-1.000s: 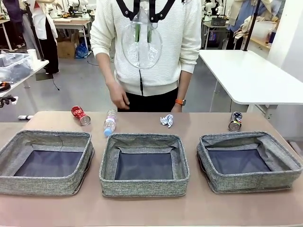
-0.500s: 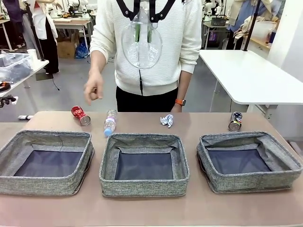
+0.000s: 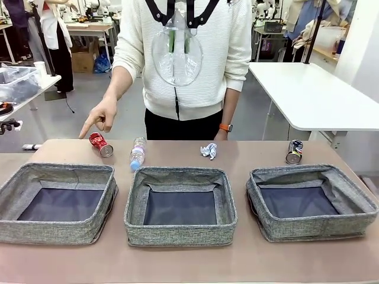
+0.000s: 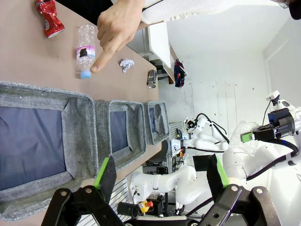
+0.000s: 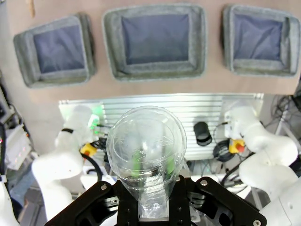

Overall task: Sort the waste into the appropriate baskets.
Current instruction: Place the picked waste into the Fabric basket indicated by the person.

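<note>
Three grey baskets [image 3: 177, 234] are set in a row on the near half of the table [image 3: 189, 263]. The litter is laid along the far edge. The red can [image 3: 100, 144], crushed, is seen at the far left, and the bottle [image 3: 137, 152] just right of it, on its side with its blue cap towards the baskets. The wad [image 3: 208, 151] lies behind the middle basket and the dark can [image 3: 294, 151] behind the right one. A pale label with a dark patch is carried by the bottle, but no writing on it or on either can is legible.

A person's hand [image 3: 99, 116] is held above the red can, forefinger pointed down just left of it; contact with the table cannot be judged.

The clear cup [image 5: 146, 150] is gripped by the right gripper [image 3: 176, 22], high over the table's middle. The left gripper [image 4: 161, 165] is spread wide, with nothing between its green pads.
</note>
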Controlling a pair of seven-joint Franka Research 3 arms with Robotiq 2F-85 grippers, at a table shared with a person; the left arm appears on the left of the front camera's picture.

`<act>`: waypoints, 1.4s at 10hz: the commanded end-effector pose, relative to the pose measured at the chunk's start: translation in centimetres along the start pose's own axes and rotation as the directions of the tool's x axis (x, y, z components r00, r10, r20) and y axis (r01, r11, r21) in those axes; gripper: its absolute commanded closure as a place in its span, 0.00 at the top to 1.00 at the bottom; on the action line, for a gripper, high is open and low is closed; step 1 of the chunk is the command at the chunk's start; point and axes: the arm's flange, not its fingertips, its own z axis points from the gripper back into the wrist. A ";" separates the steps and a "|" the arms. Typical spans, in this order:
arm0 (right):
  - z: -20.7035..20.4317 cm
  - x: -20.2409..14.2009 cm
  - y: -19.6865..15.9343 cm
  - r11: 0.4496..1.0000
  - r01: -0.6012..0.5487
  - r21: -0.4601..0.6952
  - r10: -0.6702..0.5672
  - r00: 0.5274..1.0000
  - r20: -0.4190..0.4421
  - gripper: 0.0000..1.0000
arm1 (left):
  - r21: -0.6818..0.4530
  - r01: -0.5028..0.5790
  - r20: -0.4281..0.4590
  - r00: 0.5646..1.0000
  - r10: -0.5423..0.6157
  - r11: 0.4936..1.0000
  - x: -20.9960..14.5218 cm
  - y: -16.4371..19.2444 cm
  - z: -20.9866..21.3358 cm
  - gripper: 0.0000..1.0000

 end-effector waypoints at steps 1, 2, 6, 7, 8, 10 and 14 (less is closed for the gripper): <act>0.0 0.0 0.0 1.000 0.000 0.000 0.000 1.000 0.000 0.21 | -0.019 0.014 0.005 1.000 -0.014 1.000 0.1 -0.2 0.0 1.00; -1.3 0.1 0.0 0.997 -0.066 -0.027 0.066 0.998 -0.004 0.21 | 0.000 0.000 0.000 1.000 0.000 1.000 0.0 0.0 0.0 1.00; -11.6 0.6 10.3 0.733 -0.676 0.080 0.659 0.734 0.162 0.21 | 0.365 0.005 -0.038 0.999 0.010 0.931 -0.4 4.6 8.7 1.00; -14.4 0.4 13.9 0.598 -0.793 0.116 0.762 0.607 0.227 0.21 | 0.392 -0.019 -0.036 0.999 0.036 0.920 -0.7 5.3 11.4 1.00; -17.0 0.1 17.3 0.481 -0.858 0.178 0.809 0.513 0.287 0.21 | 0.349 -0.033 0.005 0.999 0.033 0.936 -1.0 5.4 13.1 1.00; -19.1 -0.3 20.2 0.517 -0.834 0.191 0.793 0.551 0.260 0.21 | 0.318 -0.033 0.015 0.999 0.030 0.948 -0.9 5.4 13.9 1.00; -21.7 0.3 24.6 0.414 -0.902 0.121 0.845 0.430 0.317 0.21 | 0.373 -0.065 0.026 0.998 0.059 0.925 -1.8 6.0 13.8 1.00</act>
